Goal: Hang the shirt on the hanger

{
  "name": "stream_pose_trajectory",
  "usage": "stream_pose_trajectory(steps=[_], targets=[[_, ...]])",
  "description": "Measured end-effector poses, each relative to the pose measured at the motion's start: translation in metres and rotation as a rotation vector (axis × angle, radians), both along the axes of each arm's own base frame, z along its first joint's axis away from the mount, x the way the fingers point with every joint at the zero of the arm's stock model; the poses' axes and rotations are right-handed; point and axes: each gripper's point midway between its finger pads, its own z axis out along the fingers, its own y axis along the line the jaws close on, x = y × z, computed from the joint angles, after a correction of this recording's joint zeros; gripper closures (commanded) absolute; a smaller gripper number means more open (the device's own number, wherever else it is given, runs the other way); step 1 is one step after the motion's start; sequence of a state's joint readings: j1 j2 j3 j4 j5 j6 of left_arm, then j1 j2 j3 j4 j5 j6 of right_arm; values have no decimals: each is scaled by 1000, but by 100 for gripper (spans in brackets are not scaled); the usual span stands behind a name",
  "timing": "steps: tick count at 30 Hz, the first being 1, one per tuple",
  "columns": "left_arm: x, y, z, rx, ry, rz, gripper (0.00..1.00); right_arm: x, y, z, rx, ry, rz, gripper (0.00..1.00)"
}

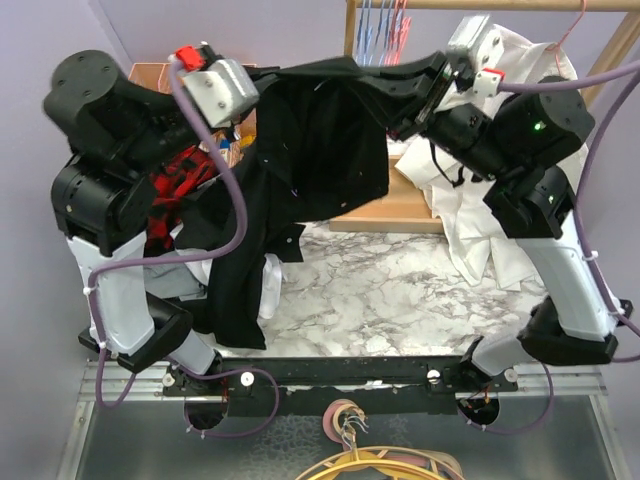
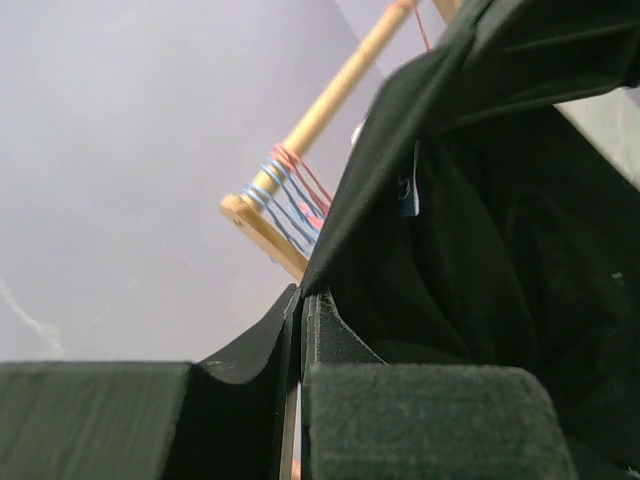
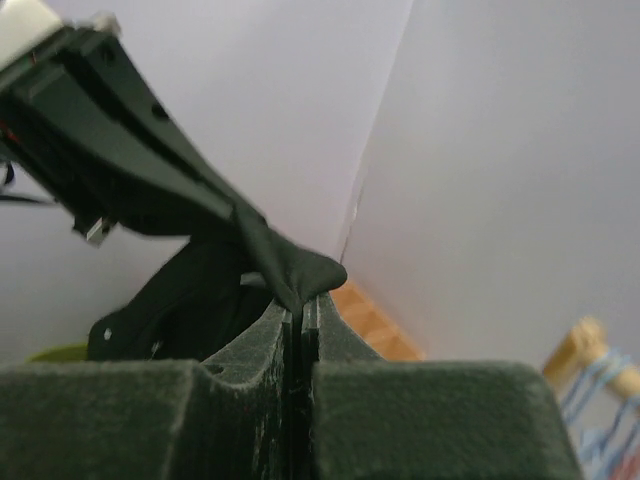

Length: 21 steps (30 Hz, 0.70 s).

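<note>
1. A small blue tag sits inside the large plain black long-sleeved shirt. Its print is too small for us to read.
2. The left gripper is closed, with its 2 pads pressed together on an edge of the black shirt.
3. The right gripper is also closed, pinching a bunched fold of the same black fabric.
4. We see the shirt hanging in the air between the 2 grippers, above the far part of the marble-patterned table.
5. The held edge runs left to right and is about level. The body of the shirt drops from it toward the table. A longer part trails down on the left and ends close to the table's near edge, beside the left arm's base.
6. On the right, the shirt's lower edge hangs over a pale wooden base board.
7. The marble surface shows uncovered between the black shirt and a crumpled white collared shirt on the right.
8. A red-and-black plaid garment lies just left of the black shirt, partly hidden by the left arm.
9. Beyond the held edge, a round wooden rod carries a cluster of thin blue and pink-red wire hangers. The hangers are apart from the shirt and set against a lavender wall.
</note>
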<state>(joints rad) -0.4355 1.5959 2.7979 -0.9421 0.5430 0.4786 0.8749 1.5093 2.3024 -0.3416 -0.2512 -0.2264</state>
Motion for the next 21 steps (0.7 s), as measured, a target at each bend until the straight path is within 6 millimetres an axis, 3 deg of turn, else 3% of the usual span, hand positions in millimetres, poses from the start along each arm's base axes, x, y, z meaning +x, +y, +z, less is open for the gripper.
stream_pose_trajectory(steps=[3,6,10,11,12,13,14,16,18,19,21], targets=[[17,-7,-29,61,69,10,100,14,-7,-40,-45,108,-70,99],[38,-13,-89,164,219,30,100,32,-10,-109,-114,227,-148,99],[68,-4,-174,298,416,134,100,54,5,-213,-209,389,-183,96],[74,2,-196,331,465,173,100,58,10,-236,-227,433,-179,86],[79,9,-213,359,503,208,100,62,18,-261,-241,483,-168,62],[82,14,-223,376,525,237,100,63,25,-276,-244,514,-145,19],[92,35,-231,410,529,343,100,61,31,-294,-263,551,-116,2],[112,94,-233,425,531,588,100,51,40,-314,-270,595,-35,1],[118,148,-224,419,509,804,100,40,50,-317,-255,584,67,1],[114,169,-215,415,486,892,100,36,53,-316,-245,571,98,1],[101,189,-201,414,439,982,100,26,55,-314,-213,522,159,1]])
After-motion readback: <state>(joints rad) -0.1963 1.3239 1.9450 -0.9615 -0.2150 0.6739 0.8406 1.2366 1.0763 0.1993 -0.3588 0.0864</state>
